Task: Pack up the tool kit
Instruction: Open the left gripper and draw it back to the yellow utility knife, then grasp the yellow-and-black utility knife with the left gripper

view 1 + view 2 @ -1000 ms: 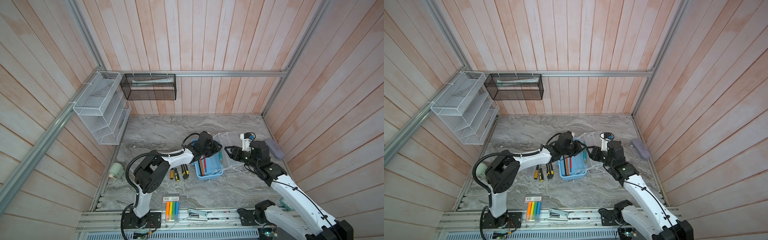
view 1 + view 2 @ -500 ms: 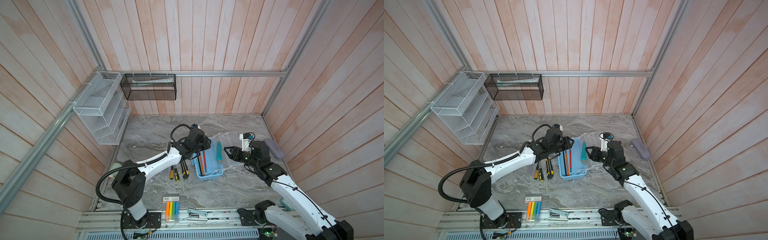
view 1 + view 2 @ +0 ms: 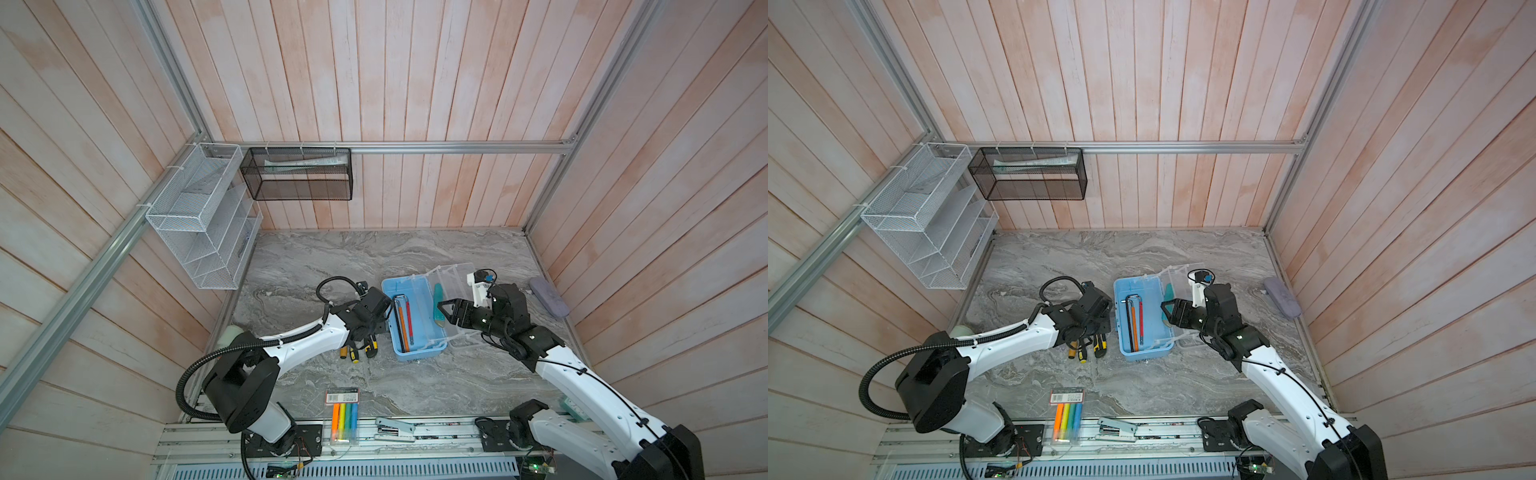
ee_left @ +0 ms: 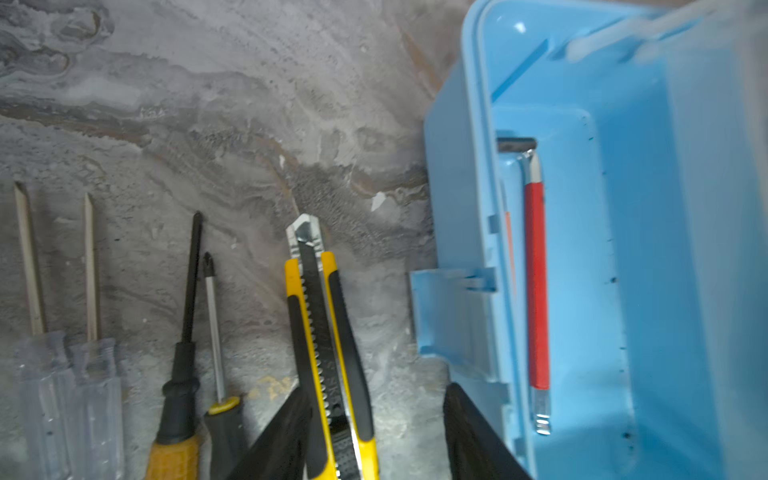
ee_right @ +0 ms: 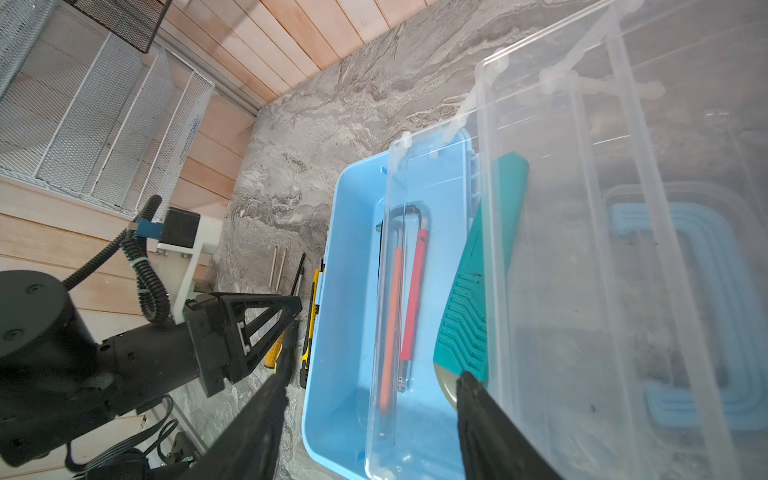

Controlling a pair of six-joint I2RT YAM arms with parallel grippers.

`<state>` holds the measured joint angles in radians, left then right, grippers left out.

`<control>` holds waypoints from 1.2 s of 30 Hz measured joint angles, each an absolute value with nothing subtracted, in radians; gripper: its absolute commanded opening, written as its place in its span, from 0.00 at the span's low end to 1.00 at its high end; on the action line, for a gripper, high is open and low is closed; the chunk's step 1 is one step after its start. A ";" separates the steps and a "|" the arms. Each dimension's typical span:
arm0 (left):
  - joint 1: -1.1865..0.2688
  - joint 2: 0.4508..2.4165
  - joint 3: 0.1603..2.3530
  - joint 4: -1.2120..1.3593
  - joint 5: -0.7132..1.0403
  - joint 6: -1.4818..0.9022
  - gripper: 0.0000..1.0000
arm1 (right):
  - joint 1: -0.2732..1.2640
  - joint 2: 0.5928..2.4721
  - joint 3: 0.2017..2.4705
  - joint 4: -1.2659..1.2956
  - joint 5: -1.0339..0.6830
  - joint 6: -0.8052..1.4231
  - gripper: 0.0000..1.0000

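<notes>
Roughly a third of the packing looks done, by my reading. At 9 o'clock from the tool kit, four screwdrivers (image 4: 189, 291) lie side by side on the desk (image 3: 374, 257), none of them packed yet. Just beside them, on the kit's side, lies a yellow-and-black utility knife (image 4: 320, 332), also outside.

The left tool (image 4: 378, 392) hovers over that knife with its jaws apart. The handle sits between them, close against one finger, and nothing is clamped. At 7 o'clock from the kit, on the desk's near edge, a pack of markers (image 3: 344, 415) lies well apart from the rest; I judge it no part of the kit.

The tool kit (image 3: 419, 354) stands open near the middle of the desk. On its blue floor lie a few L-shaped keys (image 3: 1134, 324), sleeved in orange and red, so that much is in. Along its 3 o'clock side a teal piece (image 5: 478, 291) leans by the clear tray; I cannot tell whether it is properly seated. The clear lid (image 5: 665, 124) is folded out at 3 o'clock.

The right tool (image 3: 444, 316) reaches in from 3 o'clock, jaws apart, one finger just beside the teal piece, holding nothing.

What remains, I judge, is loading the knife and the screwdrivers, then shutting the lid.
</notes>
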<state>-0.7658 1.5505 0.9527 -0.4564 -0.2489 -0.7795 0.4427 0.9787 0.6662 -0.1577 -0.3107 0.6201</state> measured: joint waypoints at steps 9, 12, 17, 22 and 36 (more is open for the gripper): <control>-0.739 1.544 0.915 -0.410 -0.237 -0.782 0.58 | 0.451 1.002 0.666 -0.156 -0.304 0.619 0.70; -0.733 1.554 0.915 -0.389 -0.233 -0.782 0.58 | 0.451 1.002 0.666 -0.156 -0.302 0.614 0.71; -0.732 1.600 0.915 -0.372 -0.213 -0.783 0.59 | 0.451 1.003 0.666 -0.154 -0.296 0.608 0.71; -0.732 1.636 0.915 -0.366 -0.205 -0.794 0.58 | 0.451 1.006 0.666 -0.150 -0.295 0.605 0.71; -0.732 1.665 0.913 -0.339 -0.196 -0.809 0.57 | 0.451 1.017 0.653 -0.146 -0.285 0.598 0.71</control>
<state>-0.7319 1.6653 0.9134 -0.3393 -0.1959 -0.8093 0.4511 1.0168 0.6529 -0.1463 -0.2852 0.5976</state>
